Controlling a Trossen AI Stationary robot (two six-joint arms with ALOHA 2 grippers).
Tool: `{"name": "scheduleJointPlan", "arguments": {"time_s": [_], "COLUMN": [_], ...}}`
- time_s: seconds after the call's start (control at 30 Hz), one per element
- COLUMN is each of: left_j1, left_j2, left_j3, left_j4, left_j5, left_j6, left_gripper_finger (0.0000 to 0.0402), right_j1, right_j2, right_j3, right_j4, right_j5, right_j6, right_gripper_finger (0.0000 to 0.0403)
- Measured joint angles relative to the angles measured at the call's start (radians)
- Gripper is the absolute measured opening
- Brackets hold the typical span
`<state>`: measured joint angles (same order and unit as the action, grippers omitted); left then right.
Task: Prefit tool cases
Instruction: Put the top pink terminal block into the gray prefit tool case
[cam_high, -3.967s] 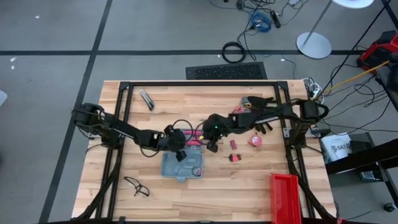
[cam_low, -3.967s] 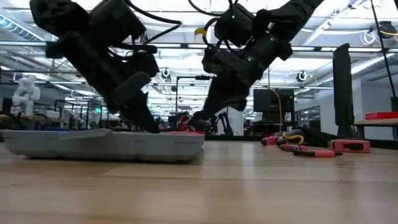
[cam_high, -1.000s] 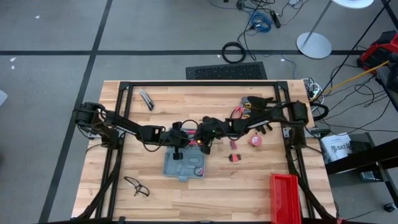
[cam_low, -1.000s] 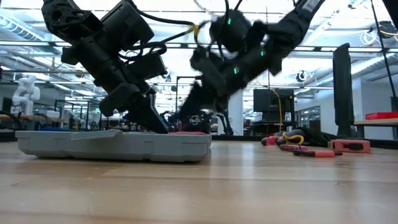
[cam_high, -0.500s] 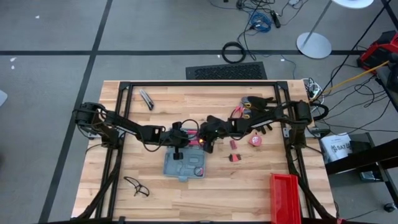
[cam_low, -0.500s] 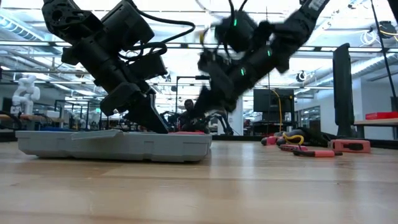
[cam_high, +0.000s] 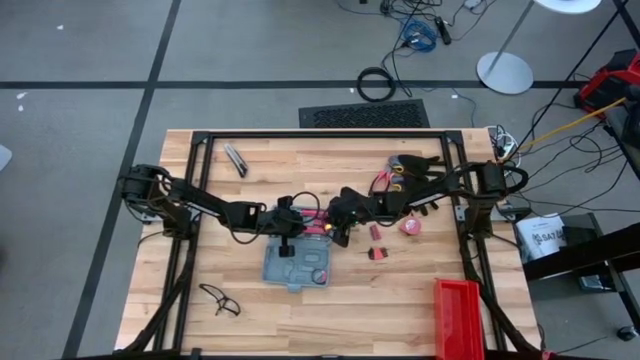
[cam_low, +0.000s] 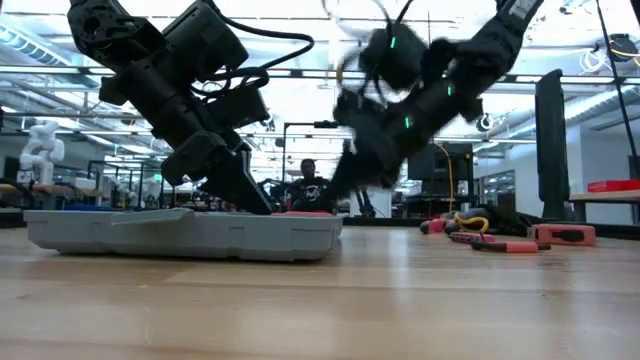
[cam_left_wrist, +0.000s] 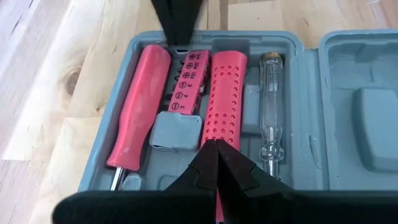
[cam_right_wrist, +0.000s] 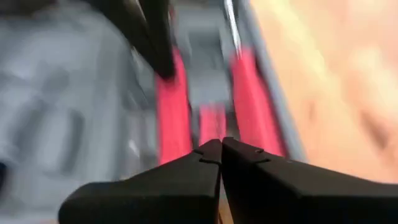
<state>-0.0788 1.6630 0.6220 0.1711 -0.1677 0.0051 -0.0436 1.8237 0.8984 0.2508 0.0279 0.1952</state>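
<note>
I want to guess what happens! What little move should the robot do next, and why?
Probably lift the left gripper a little. Its fingers are shut and pressing on the perforated red handle, which already lies in its slot in the tool case. The right gripper, also shut, hangs nearby.

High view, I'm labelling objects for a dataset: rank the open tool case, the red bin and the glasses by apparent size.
1. tool case
2. red bin, partly cut off by the picture's edge, so unsure
3. glasses
</note>
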Motion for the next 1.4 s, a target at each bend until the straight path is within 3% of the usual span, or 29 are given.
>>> {"name": "scheduleJointPlan", "arguments": {"time_s": [0.13,0.4,0.7,1.07,1.4], "left_j1": [0.0,0.0,0.0,0.0,0.001], "left_j2": [0.0,0.0,0.0,0.0,0.0], "left_j3": [0.0,0.0,0.0,0.0,0.0], "left_j4": [0.0,-0.007,-0.004,-0.004,-0.001], "left_j5": [0.0,0.0,0.0,0.0,0.0], "left_j6": [0.0,0.0,0.0,0.001,0.001], "left_gripper_finger": [0.0001,0.0002,0.0002,0.0002,0.0002], "right_j1": [0.008,0.014,0.038,0.042,-0.001], "right_j2": [-0.037,0.103,0.023,0.077,0.09], "right_j3": [0.008,0.01,0.007,0.009,0.011], "right_j4": [0.028,0.031,0.025,0.004,-0.026], "right_j5": [0.005,-0.004,-0.012,-0.006,-0.02], "right_j6": [-0.01,0.057,0.079,0.163,0.139], "right_gripper_finger": [0.0,0.0,0.0,0.0,0.0]}}
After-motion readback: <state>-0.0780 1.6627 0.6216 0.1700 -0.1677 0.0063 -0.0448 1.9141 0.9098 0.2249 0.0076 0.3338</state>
